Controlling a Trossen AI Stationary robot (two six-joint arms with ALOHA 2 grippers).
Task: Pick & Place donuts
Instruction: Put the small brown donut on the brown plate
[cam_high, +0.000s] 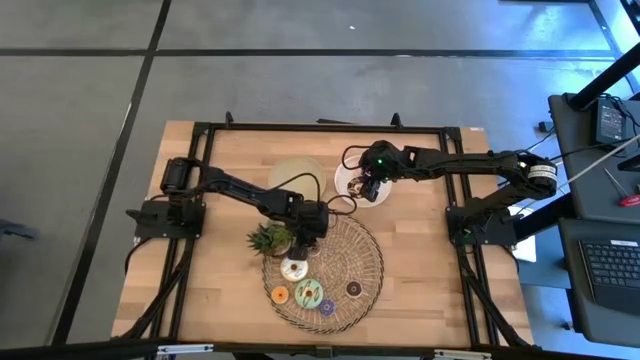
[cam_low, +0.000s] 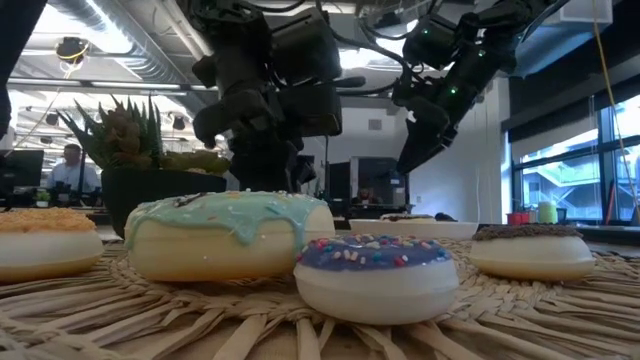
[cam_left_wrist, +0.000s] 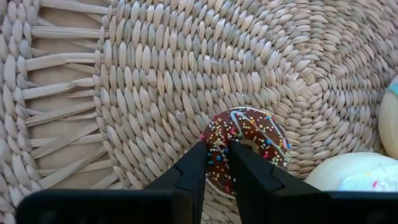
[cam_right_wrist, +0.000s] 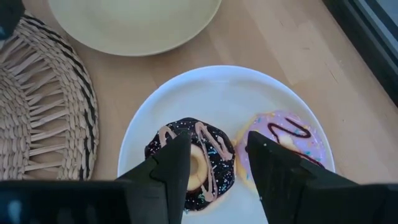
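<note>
A round woven mat (cam_high: 350, 245) holds a white donut (cam_high: 293, 268), an orange one (cam_high: 280, 295), a green one (cam_high: 308, 293), a purple one (cam_high: 327, 307) and a small brown one (cam_high: 353, 289). My left gripper (cam_high: 308, 240) is down at the mat's far left part, shut on a brown sprinkled donut (cam_left_wrist: 245, 146). My right gripper (cam_high: 366, 186) hangs open above a white plate (cam_right_wrist: 186, 93). That plate bears a dark donut with pink drizzle (cam_right_wrist: 208, 149) and a pink donut (cam_right_wrist: 292, 140). The right fingers stand over the dark donut, clear of it. My left gripper (cam_left_wrist: 217, 171) pinches the brown sprinkled donut's ring (cam_left_wrist: 217, 155) on the side nearest the gripper. One finger is at the outer rim and the other (cam_left_wrist: 239, 163) is by the hole. The fingers slant down from above. The donut lies flat on the mat.
A pale yellow-green plate (cam_high: 297, 175) lies on the wood beside the white plate. A small spiky potted plant (cam_high: 270, 238) stands at the mat's left rim, close to my left arm. A black frame (cam_high: 200, 128) runs round the table.
</note>
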